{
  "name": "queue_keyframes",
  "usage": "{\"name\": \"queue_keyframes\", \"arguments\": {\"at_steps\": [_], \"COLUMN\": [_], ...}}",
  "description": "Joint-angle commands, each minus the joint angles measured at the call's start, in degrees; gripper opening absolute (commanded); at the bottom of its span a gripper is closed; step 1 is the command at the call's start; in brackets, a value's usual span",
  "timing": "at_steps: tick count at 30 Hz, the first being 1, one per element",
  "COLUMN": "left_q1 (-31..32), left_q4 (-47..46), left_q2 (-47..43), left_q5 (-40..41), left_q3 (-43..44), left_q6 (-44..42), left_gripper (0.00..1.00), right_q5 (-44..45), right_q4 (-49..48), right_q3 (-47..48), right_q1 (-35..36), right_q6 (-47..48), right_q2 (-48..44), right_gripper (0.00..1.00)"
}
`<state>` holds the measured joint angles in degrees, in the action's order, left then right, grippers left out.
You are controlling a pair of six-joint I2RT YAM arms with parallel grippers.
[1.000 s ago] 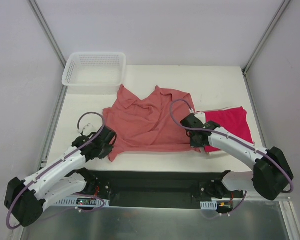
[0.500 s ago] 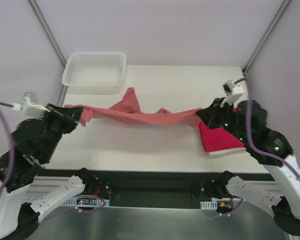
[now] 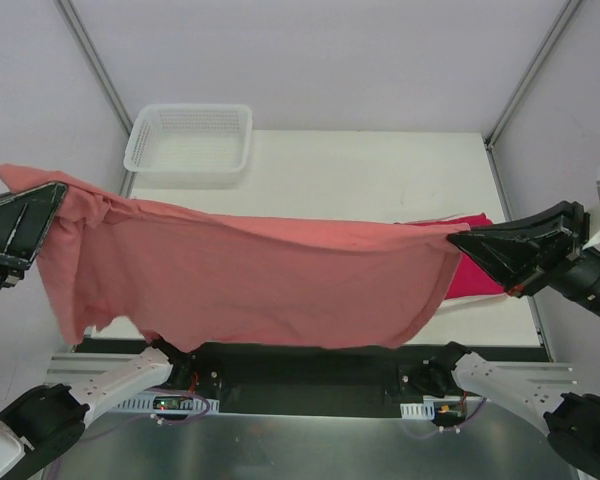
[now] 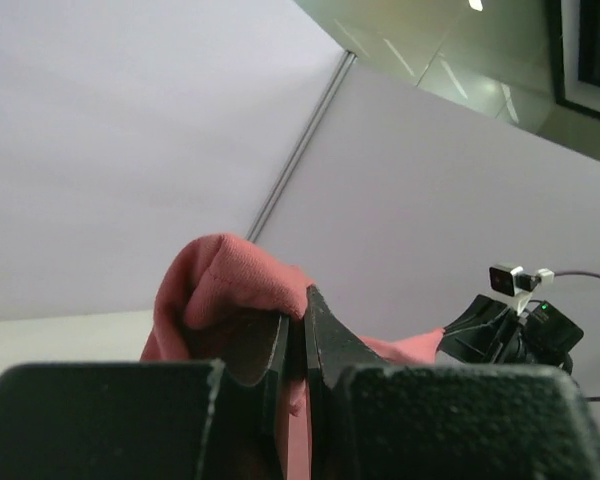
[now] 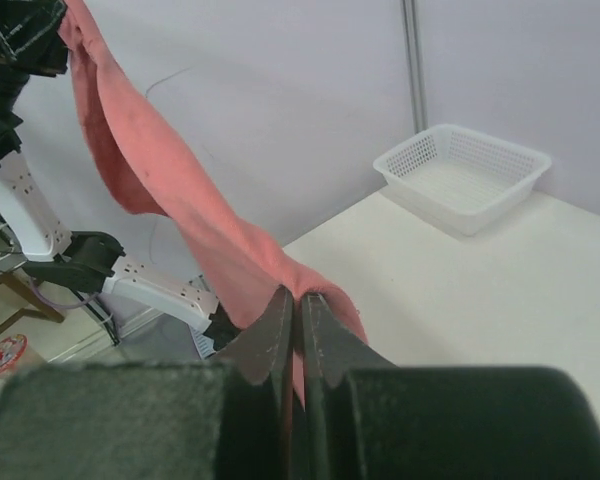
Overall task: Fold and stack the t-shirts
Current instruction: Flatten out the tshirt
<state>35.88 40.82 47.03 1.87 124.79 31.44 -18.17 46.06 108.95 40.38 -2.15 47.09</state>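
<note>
A salmon-pink t-shirt hangs stretched in the air across the whole table, held up high by both arms. My left gripper is shut on its left end, whose cloth bunches over the jaws. My right gripper is shut on its right end. A crimson-magenta t-shirt lies folded on the table at the right, mostly hidden behind the hanging pink one and the right gripper.
A white mesh basket stands at the back left corner of the table. Grey walls with metal posts close in both sides. The arm bases sit along the black rail at the near edge.
Both grippers have risen and swung outward toward the camera, lifting the pink t-shirt from the table and spreading it out as a hanging sheet.
</note>
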Motion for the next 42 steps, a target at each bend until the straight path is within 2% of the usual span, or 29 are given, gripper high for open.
{"name": "queue_keyframes", "arguments": {"at_steps": [1,2,3,4,7,8,9,10,11,12,13,14,15,16,18,19,21,24,27,30,32,36,42], "left_q1": [-0.7,-0.7,-0.7,-0.7,-1.2,-2.5,-7.5,-10.1,-12.0,-14.0,-14.3,-14.3,-14.3,-14.3,-14.3,-14.3,-14.3,-14.3,-13.7,-12.8,-11.6,-10.0,-10.0], "left_q4": [-1.4,-1.4,-1.5,-1.5,-1.6,-1.5,-1.4,-1.4,-1.5,-1.4,-0.7,-0.6,-0.4,0.0,2.2,2.5,2.6,2.5,1.6,-0.3,-1.7,-4.9,-8.2], "left_q2": [8.5,9.7,11.1,14.1,22.4,24.8,27.0,31.2,33.8,36.7,42.7,45.8,48.6,53.3,57.4,57.5,55.6,50.9,45.8,40.6,38.1,31.1,26.6], "left_q5": [0.0,2.3,10.2,14.1,29.7,29.9,28.1,23.1,22.7,22.7,20.5,18.7,16.4,14.8,13.1,13.0,13.3,10.8,10.0,8.9,8.2,8.3,7.2], "left_q3": [0.4,-0.3,-1.3,-3.8,-9.5,-11.0,-12.9,-16.9,-18.6,-19.6,-20.4,-20.5,-20.1,-18.8,-17.0,-16.3,-17.6,-23.0,-31.4,-44.1,-49.2,-62.2,-73.2], "left_q6": [-6.8,-8.0,-10.1,-11.1,-14.3,-14.5,-12.4,-10.5,-9.0,-8.2,-8.2,-8.6,-9.5,-9.8,-9.8,-9.7,-8.9,-7.4,-4.6,-1.6,0.6,4.0,8.0], "left_gripper": [0.0,0.0,0.0,0.0,0.02,0.05,0.05,0.05,0.07,0.16,0.31,0.76,0.94,0.99,0.99,0.99,0.99,0.99,0.99,0.99,0.99,0.99,0.99], "right_q5": [6.5,11.4,14.1,17.1,32.3,34.3,35.3,35.3,33.9,31.3,27.4,26.2,25.5,26.6,27.1,26.7,25.1,23.0,22.3,20.0,18.7,19.0,18.7], "right_q4": [3.9,4.5,4.8,5.3,5.0,4.7,3.8,3.2,2.4,-0.8,-2.3,-3.2,-3.7,-3.3,0.7,1.0,0.0,-3.1,-6.7,-10.4,-11.9,-13.9,-15.4], "right_q3": [1.3,1.0,0.7,-0.8,-4.2,-6.8,-8.4,-9.8,-13.0,-14.5,-15.6,-16.3,-15.4,-14.0,-8.3,-7.4,-8.9,-13.7,-22.6,-31.4,-36.1,-38.8,-38.8], "right_q1": [0.1,0.0,0.1,0.0,-1.3,-2.1,-3.4,-7.1,-9.2,-12.6,-13.7,-14.4,-15.1,-15.3,-15.4,-15.4,-15.2,-14.5,-12.8,-9.6,-7.5,-1.4,1.5], "right_q6": [3.2,3.6,4.0,4.3,5.3,5.9,6.5,5.5,5.6,6.4,6.6,7.3,7.8,7.6,7.9,8.2,8.7,7.9,5.9,4.0,2.7,0.2,-4.0], "right_q2": [5.4,6.5,7.6,9.8,15.2,16.9,18.7,23.2,25.7,31.3,34.1,37.3,43.2,46.0,51.8,52.6,51.4,46.7,40.7,36.8,36.1,40.3,48.9], "right_gripper": [0.01,0.02,0.03,0.03,0.06,0.09,0.1,0.11,0.11,0.11,0.13,0.32,0.47,0.56,0.74,0.86,0.99,0.97,0.97,0.97,0.97,0.97,0.97]}}
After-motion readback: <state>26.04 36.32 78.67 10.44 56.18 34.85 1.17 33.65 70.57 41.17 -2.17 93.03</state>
